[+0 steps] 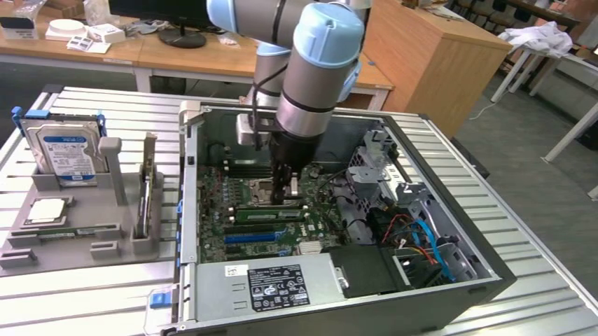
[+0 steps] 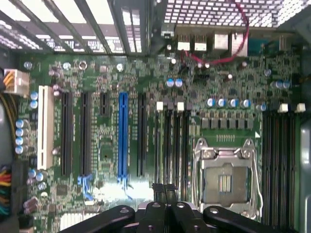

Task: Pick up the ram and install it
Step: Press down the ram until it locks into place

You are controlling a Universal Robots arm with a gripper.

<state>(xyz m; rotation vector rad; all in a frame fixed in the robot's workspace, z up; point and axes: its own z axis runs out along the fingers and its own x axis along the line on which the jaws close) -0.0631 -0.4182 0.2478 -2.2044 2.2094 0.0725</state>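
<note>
Exterior view: clenched gripper over ram in the slot bank

We see the gripper [image 1: 283, 187] down inside the open PC case [image 1: 486, 273], fingers clenched together with nothing visibly between them. The ram [image 1: 269, 212] stands on edge along the memory slots, between the processor socket [image 1: 265, 187] and the blue slot [image 1: 251, 236]. It sits just below the fingertips, on the side toward the power supply [image 1: 276, 285]. We cannot tell whether the tips touch it.

In the wrist view the gripper [image 2: 165, 190] hangs over the bank of memory slots [image 2: 172, 141] next to the open socket [image 2: 226, 182]. The ram is edge-on there and we cannot pick it out.

Around: cables [image 1: 416, 234] crowd the case on the exterior view's right, near the drive cage [image 1: 374, 164]. The arm's own body hides part of the board behind it. Nothing sits between the fingertips and the slots.

Outside the case, on the exterior view's left, a gray fixture [image 1: 103, 241] stands on the slatted table [image 1: 84, 294].

Counts:
- one hard drive [image 1: 61, 150], upright in the fixture
- one square silver chip [image 1: 47, 210]
- one second green stick [image 1: 61, 229], lying in the fixture, well apart from the gripper
- wrist view: four memory slots beside the socket, a second bank [image 2: 282, 145] on its far side, one blue slot [image 2: 122, 133], one white slot [image 2: 45, 126], one red cable [image 2: 238, 43]
</note>
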